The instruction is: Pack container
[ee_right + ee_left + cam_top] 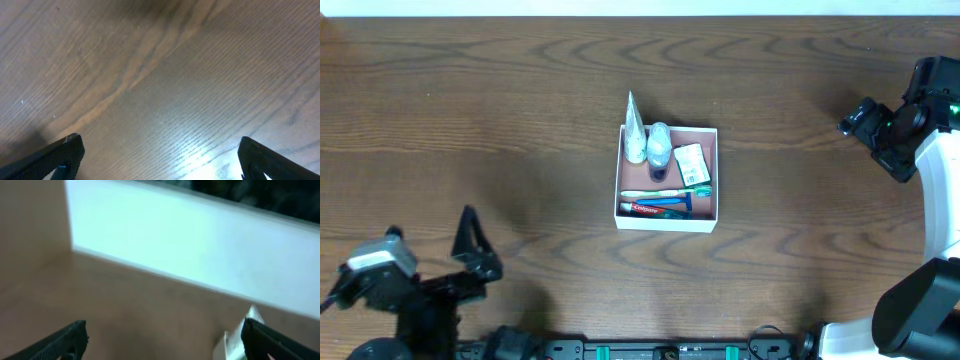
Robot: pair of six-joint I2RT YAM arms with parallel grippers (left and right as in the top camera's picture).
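1. Packing looks finished or nearly so: no loose item shows on the counter (470, 100), and both arms sit well apart from the container (665, 222).
2. The left jaws and right jaws both stand released, grasping nothing.
3. The next move probably calls only for checking the contents; no lid is visible.
4. The container sits mid-counter: shallow, square, with white walls and a pinkish-brown inside. It holds 6 toiletries: white tube (634, 135), small bottle (660, 145), packet (692, 162), toothbrush (665, 192), blue razor, toothpaste (660, 208).
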